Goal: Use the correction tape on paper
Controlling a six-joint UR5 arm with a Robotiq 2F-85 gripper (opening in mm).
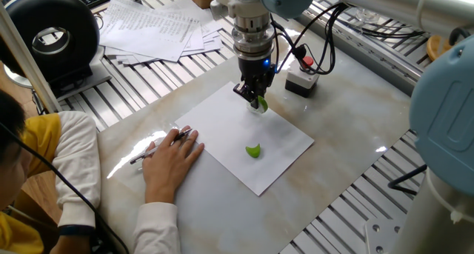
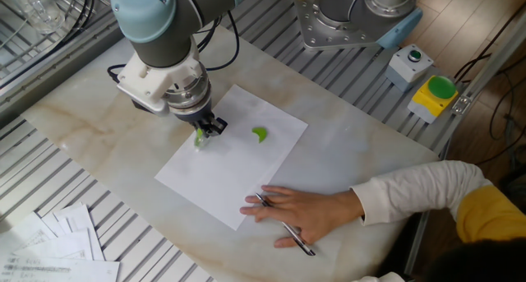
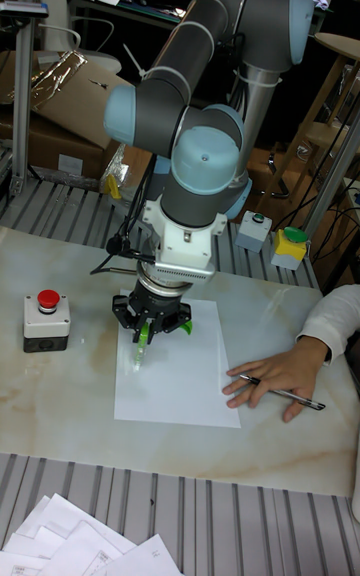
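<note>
Gripping the green tape (image 1: 261, 102), tip seemingly at the paper (image 1: 222, 128), the gripper (image 1: 253, 95) next needs a steady, pressed drag across it.

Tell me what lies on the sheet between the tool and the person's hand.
Only bare paper lies between the tool and the hand, shown best in the other fixed view. The green cap sits off to the side.

- One paper (image 1: 259, 146) is lying flat.
- Two green pieces are showing: tape (image 1: 261, 101) and cap (image 1: 254, 151).
- One hand (image 1: 172, 160) is pressing one pen (image 2: 285, 226).
- One gripper (image 1: 255, 98) is pointing down.
</note>
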